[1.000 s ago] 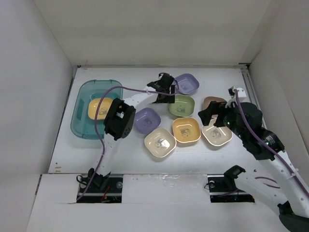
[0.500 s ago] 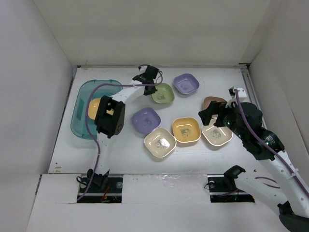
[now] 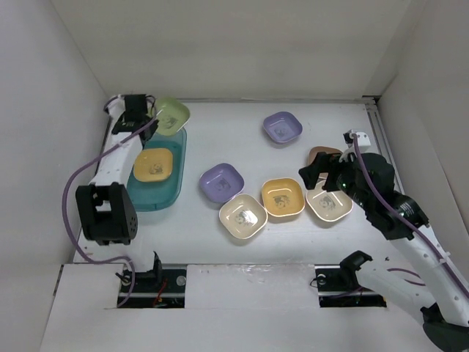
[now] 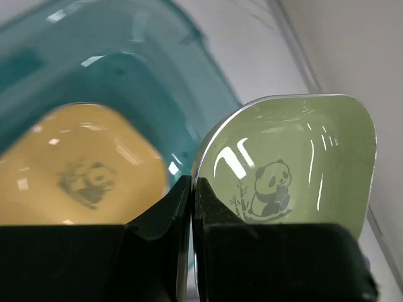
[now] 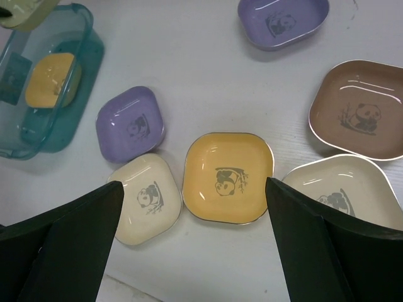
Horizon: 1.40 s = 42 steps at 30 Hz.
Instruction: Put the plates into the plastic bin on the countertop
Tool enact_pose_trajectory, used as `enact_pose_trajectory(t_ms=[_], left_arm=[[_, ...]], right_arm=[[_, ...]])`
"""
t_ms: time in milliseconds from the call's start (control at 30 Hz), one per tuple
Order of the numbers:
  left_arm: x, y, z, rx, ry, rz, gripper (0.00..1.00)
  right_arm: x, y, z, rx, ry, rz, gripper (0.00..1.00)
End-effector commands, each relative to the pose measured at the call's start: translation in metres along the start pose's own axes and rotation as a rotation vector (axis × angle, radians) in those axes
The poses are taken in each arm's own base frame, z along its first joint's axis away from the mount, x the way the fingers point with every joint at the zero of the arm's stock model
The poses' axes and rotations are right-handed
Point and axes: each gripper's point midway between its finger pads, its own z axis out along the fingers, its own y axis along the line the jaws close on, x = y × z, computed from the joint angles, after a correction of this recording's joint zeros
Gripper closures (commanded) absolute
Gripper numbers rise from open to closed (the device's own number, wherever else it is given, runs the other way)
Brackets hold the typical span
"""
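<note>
1. the green plate (image 3: pixel 172 115) is clamped at its rim by the left gripper (image 3: pixel 149 115), upper left, at the upper edge of the bin (image 3: pixel 157 196).
2. next, it should be lowered beside the yellow plate (image 3: pixel 152 164) and released.
3. the right gripper (image 3: pixel 316 177) is held wide open, empty, at right.

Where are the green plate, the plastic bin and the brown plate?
green plate (image 4: pixel 293 157): left wrist view, its inner floor.
plastic bin (image 3: pixel 165 196): top external view, its near wall.
brown plate (image 5: pixel 359 108): right wrist view, its centre.
</note>
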Motion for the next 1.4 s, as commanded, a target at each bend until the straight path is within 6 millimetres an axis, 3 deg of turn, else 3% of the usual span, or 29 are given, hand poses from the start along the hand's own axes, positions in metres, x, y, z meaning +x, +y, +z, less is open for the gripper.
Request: enact_pose_trajectory(t_ms=[0, 133, 167, 300, 467, 533, 567, 667, 733, 833, 867, 933, 1000, 1067, 1100, 1133, 1233, 1300, 1333, 1367], left_arm=[[-0.009, 0.046, -0.005, -0.082, -0.018, -0.167, 1.0], [-0.007, 0.099, -0.011, -0.139, -0.04, -0.283, 1.0], [0.002, 0.111, -0.011, -0.17, -0.044, -0.32, 1.0], [0.003, 0.118, -0.034, -0.129, -0.089, -0.463, 1.0], [0.005, 0.124, -0.034, -0.154, -0.101, -0.517, 0.98], [0.006, 0.124, -0.029, -0.182, -0.086, -0.509, 0.89], [0.011, 0.128, -0.027, -0.203, -0.074, -0.503, 0.77], [0.012, 0.127, -0.028, -0.19, -0.07, -0.497, 0.65], [0.012, 0.128, -0.029, -0.184, -0.073, -0.498, 0.63], [0.001, 0.117, -0.04, -0.129, -0.092, -0.479, 0.47], [-0.006, 0.107, -0.045, -0.092, -0.103, -0.44, 0.23], [-0.008, 0.065, -0.06, 0.045, -0.116, -0.342, 0.0], [-0.01, 0.02, -0.074, 0.146, -0.121, -0.199, 0.0], [0.038, -0.019, -0.091, 0.168, -0.028, -0.028, 0.0], [0.033, -0.042, -0.105, 0.175, -0.068, -0.006, 0.0], [0.079, -0.058, -0.111, 0.179, -0.006, 0.106, 0.0], [0.138, -0.051, -0.125, 0.147, 0.07, 0.226, 0.0], [0.158, -0.044, -0.126, 0.154, 0.103, 0.198, 0.0], [0.179, -0.027, -0.122, 0.149, 0.15, 0.224, 0.0], [0.184, -0.025, -0.124, 0.171, 0.169, 0.205, 0.0]], right_arm=[[-0.019, 0.012, 0.001, -0.056, -0.063, -0.012, 0.0], [-0.02, 0.018, 0.003, -0.084, -0.062, -0.022, 0.0], [-0.019, 0.02, 0.003, -0.095, -0.058, -0.022, 0.0], [-0.016, 0.023, 0.005, -0.113, -0.041, -0.024, 0.0], [-0.019, 0.025, -0.002, -0.129, -0.058, -0.032, 0.0], [-0.017, 0.022, -0.002, -0.117, -0.052, -0.032, 0.0], [-0.017, 0.022, -0.002, -0.117, -0.051, -0.032, 0.0], [-0.017, 0.022, -0.002, -0.117, -0.051, -0.032, 0.0], [-0.017, 0.022, -0.002, -0.117, -0.051, -0.032, 0.0], [-0.021, 0.024, 0.001, -0.121, -0.061, -0.031, 0.0], [-0.021, 0.024, 0.001, -0.121, -0.061, -0.031, 0.0], [-0.013, 0.022, 0.012, -0.109, -0.032, -0.034, 0.0], [-0.011, 0.025, 0.017, -0.122, -0.025, -0.035, 0.0], [-0.009, 0.027, 0.021, -0.132, -0.022, -0.024, 0.0], [-0.006, 0.026, 0.023, -0.129, -0.013, -0.025, 0.0], [-0.008, 0.027, 0.023, -0.132, -0.022, -0.024, 0.0], [-0.002, 0.027, 0.026, -0.134, -0.001, -0.016, 0.0], [0.0, 0.026, 0.025, -0.135, -0.004, -0.016, 0.0], [0.0, 0.026, 0.024, -0.135, -0.004, -0.016, 0.0], [0.002, 0.026, 0.023, -0.135, -0.003, -0.007, 0.0]])
